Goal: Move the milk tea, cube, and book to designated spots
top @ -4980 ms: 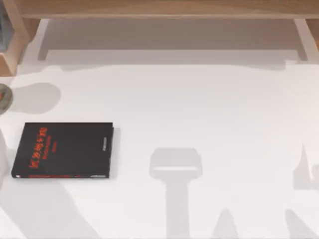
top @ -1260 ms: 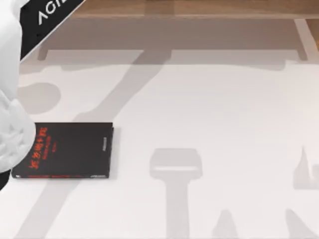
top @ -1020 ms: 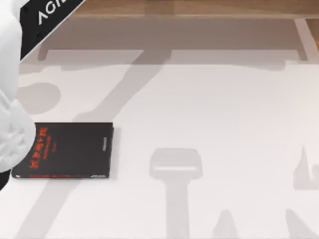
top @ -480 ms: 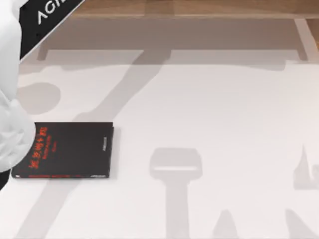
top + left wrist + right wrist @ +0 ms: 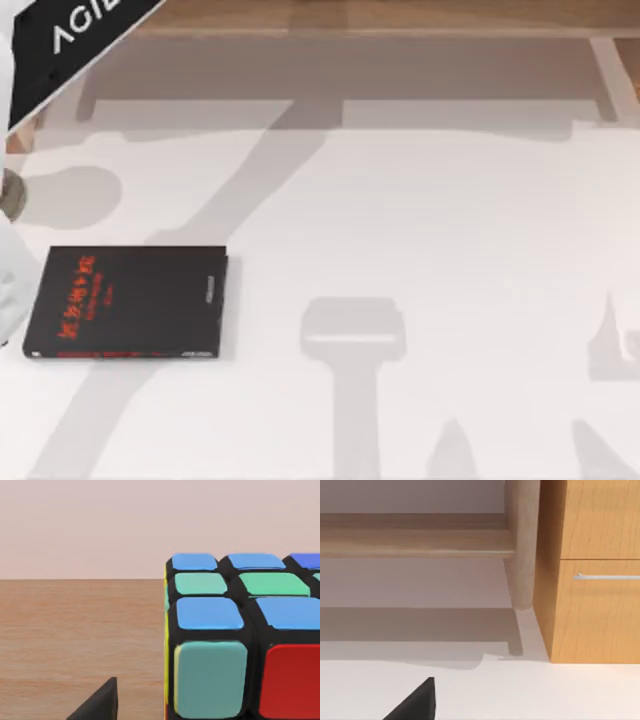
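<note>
The Rubik's cube (image 5: 240, 640) stands on a wooden surface (image 5: 75, 640) just before the left wrist camera, presumably its designated spot, though I cannot tell how either gripper's jaws stand; the black book (image 5: 130, 302) lies at 9 o'clock on the white table (image 5: 420, 220).

White letters reading "AGILE", cut off by the frame edge, stood on the black panel of the left arm (image 5: 75, 40) at eleven o'clock in the top view. The black book (image 5: 127, 302) at nine o'clock carried red lettering on its cover, with small pale print along its spine, none of it legible.
</note>
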You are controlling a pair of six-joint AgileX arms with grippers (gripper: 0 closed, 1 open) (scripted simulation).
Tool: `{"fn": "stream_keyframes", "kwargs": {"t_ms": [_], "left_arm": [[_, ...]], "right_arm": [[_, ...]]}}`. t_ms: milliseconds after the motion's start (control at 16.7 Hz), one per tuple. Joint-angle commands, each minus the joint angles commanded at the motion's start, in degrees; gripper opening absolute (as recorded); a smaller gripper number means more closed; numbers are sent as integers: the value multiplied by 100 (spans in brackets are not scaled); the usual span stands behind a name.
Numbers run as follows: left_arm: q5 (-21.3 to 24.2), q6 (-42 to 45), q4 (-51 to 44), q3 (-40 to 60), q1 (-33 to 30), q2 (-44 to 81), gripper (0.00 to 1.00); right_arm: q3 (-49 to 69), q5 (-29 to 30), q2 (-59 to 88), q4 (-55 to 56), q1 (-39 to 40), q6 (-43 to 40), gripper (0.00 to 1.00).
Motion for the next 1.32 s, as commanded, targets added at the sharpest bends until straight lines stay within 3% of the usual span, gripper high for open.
{"fn": "stream_keyframes", "kwargs": {"t_ms": [420, 660, 900, 1320], "left_arm": [[-105, -3, 254, -631, -91, -383, 100], [88, 34, 388, -694, 130, -412, 100], [987, 177, 1109, -1072, 1120, -771, 100], [3310, 236, 2799, -2372, 3938, -1631, 100]], "right_arm": [[0, 0, 0, 0, 0, 0, 100], [0, 0, 0, 0, 0, 0, 100], [0, 0, 0, 0, 0, 0, 100], [0, 0, 0, 0, 0, 0, 100]]}}
